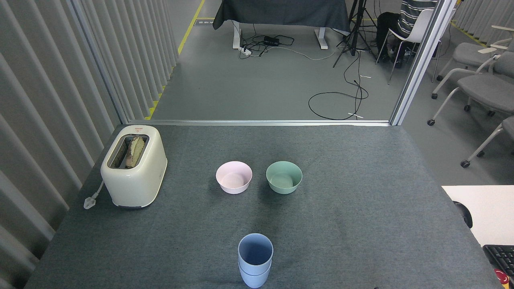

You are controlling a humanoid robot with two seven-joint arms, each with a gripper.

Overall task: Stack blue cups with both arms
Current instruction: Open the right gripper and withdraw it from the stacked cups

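Observation:
Two pale-blue cups point(255, 259) stand nested one inside the other, upright on the grey table near its front edge, a little left of the middle. The rim of the lower cup shows as a band below the upper one. Neither of my grippers appears in the head view, and nothing touches the cups.
A pink bowl point(234, 177) and a green bowl point(284, 177) sit side by side mid-table. A cream toaster point(133, 165) with bread in it stands at the left, its plug lying beside it. A white desk point(482, 208) with a keyboard adjoins the table's right front.

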